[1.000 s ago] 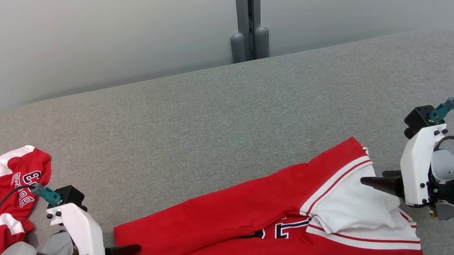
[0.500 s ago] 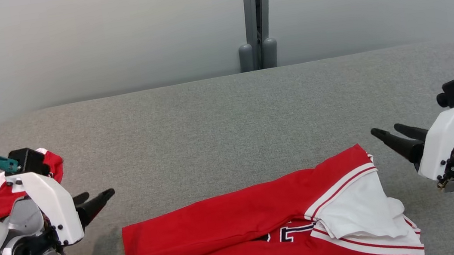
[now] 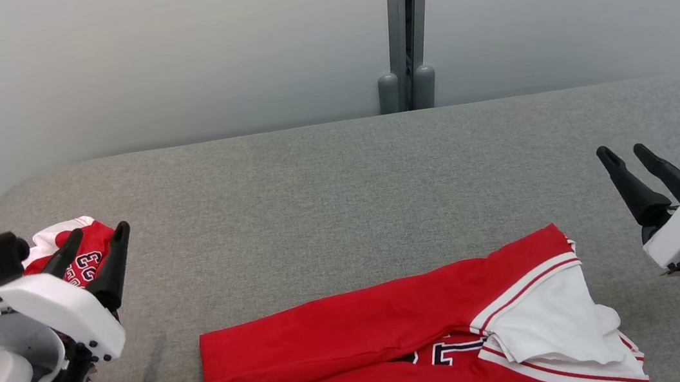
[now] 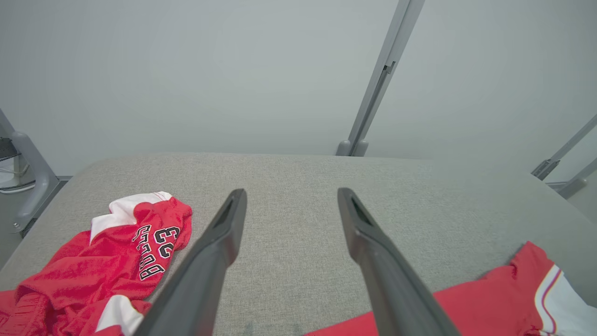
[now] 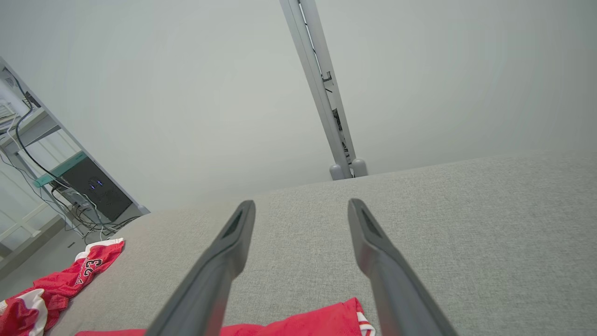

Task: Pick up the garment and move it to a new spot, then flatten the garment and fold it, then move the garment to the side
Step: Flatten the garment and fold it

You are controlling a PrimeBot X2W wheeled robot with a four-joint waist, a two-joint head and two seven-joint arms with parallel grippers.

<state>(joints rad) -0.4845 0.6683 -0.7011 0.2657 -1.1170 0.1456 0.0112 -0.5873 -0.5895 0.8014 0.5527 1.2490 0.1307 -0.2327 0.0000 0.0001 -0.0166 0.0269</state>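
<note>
both grippers have been drawn off the garment (image 3: 363, 324) and raised since a second ago, when a left finger was laid at its left edge and the right fingers at its white sleeve; the head camera has been shifted too. at the far left, the left gripper (image 3: 99, 230) is held above the table (image 3: 313, 181), its fingers spread apart with nothing between them and the tips pointed away from the robot. a crumpled red jersey (image 3: 87, 248) is seen just behind those fingers, at the table's left end. the garment is laid near the front edge, right of centre, with a long fold run across it and a white sleeve turned over at its right end. at the far right, apart from the garment, the right gripper (image 3: 620, 150) is held up, its fingers likewise parted and empty.
</note>
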